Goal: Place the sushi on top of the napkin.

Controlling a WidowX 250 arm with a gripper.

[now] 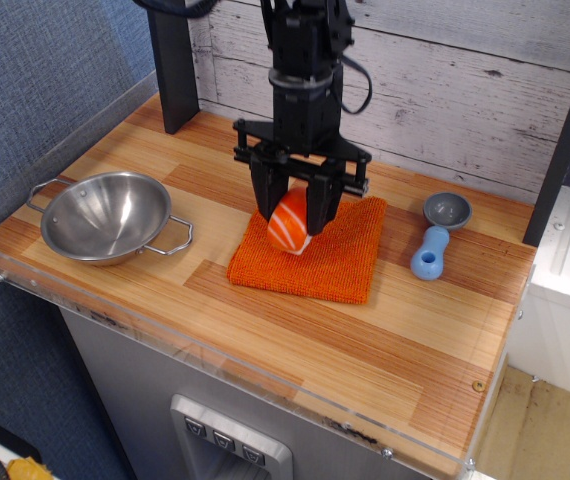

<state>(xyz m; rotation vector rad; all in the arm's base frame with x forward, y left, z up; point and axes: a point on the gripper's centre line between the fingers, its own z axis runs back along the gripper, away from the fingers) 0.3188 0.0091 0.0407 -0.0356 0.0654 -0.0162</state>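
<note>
My black gripper is shut on the sushi, an orange nigiri with thin white stripes over a white base. It holds the sushi tilted, low over the middle of the napkin, a square orange knitted cloth lying flat on the wooden counter. I cannot tell whether the sushi touches the cloth. The arm comes down from the back wall and hides the napkin's far left part.
A round steel two-handled bowl stands at the left. A blue-handled grey scoop lies right of the napkin. A dark post stands at the back left. A clear plastic lip runs along the counter's front edge.
</note>
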